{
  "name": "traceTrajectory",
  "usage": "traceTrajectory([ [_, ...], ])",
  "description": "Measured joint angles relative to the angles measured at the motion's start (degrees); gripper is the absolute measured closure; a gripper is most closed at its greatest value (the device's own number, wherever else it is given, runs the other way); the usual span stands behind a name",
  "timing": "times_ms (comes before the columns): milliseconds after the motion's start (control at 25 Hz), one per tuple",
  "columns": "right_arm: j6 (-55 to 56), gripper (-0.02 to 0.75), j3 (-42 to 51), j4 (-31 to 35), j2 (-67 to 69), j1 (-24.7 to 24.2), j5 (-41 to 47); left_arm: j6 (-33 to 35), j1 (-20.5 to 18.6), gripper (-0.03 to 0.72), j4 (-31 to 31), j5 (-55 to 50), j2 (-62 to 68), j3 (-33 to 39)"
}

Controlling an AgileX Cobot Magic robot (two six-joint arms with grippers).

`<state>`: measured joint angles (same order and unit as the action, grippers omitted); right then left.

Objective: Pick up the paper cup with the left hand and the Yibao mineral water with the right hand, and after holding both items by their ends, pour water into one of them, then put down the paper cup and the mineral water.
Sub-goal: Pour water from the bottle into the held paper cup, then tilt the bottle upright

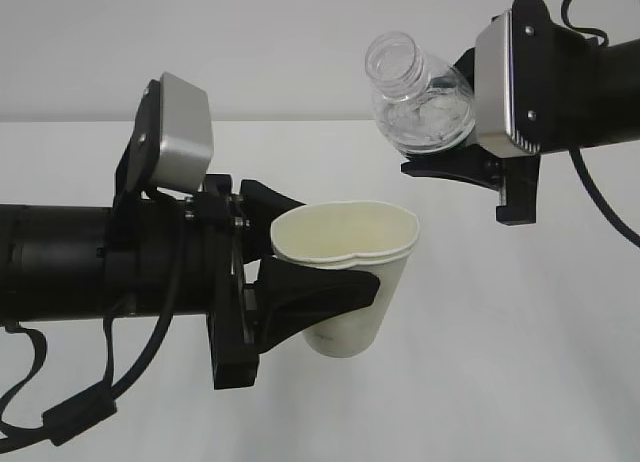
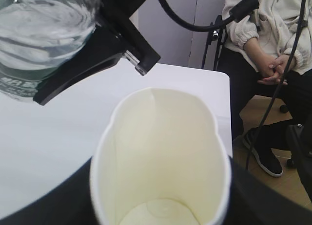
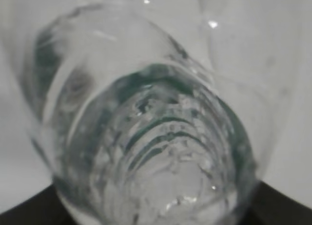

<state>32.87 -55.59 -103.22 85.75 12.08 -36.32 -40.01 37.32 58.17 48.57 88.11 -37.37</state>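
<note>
Cup status: I see the squeezed white tapered paper cup (image 1: pixel 352 282) clamped by my left gripper (image 1: pixel 300 257); my right gripper (image 1: pixel 470 147) grips the tilted, uncapped clear ribbed plastic bottle (image 1: pixel 415 97).

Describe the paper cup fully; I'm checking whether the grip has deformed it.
The paper cup is white, tapered, with a rolled rim and a cream inside. It is held off the table, roughly upright and leaning slightly, clamped at its sides by the left pincer. The squeeze has pressed the mouth out of round into a pinched oval. In the left wrist view its flat bottom shows and the walls look dry; whether any water lies inside cannot be told. Only the pincer's fingers touch it.
</note>
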Motion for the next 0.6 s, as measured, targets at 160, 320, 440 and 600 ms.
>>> traceTrajectory([
  [160, -1.61, 0.302, 0.0, 0.0, 0.0, 0.0, 0.0, 0.04, 0.0, 0.279, 0.0, 0.0, 0.0, 0.0],
  [320, -3.77, 0.302, 0.0, 0.0, 0.0, 0.0, 0.3, 0.04, 0.0, 0.279, 0.0, 0.0, 0.0, 0.0],
  [440, -5.24, 0.302, 0.0, 0.0, 0.0, 0.0, 0.57, 0.04, 0.0, 0.279, 0.0, 0.0, 0.0, 0.0],
  [600, -6.95, 0.302, 0.0, 0.0, 0.0, 0.0, 0.91, 0.04, 0.0, 0.279, -0.09, 0.0, 0.0, 0.0],
])
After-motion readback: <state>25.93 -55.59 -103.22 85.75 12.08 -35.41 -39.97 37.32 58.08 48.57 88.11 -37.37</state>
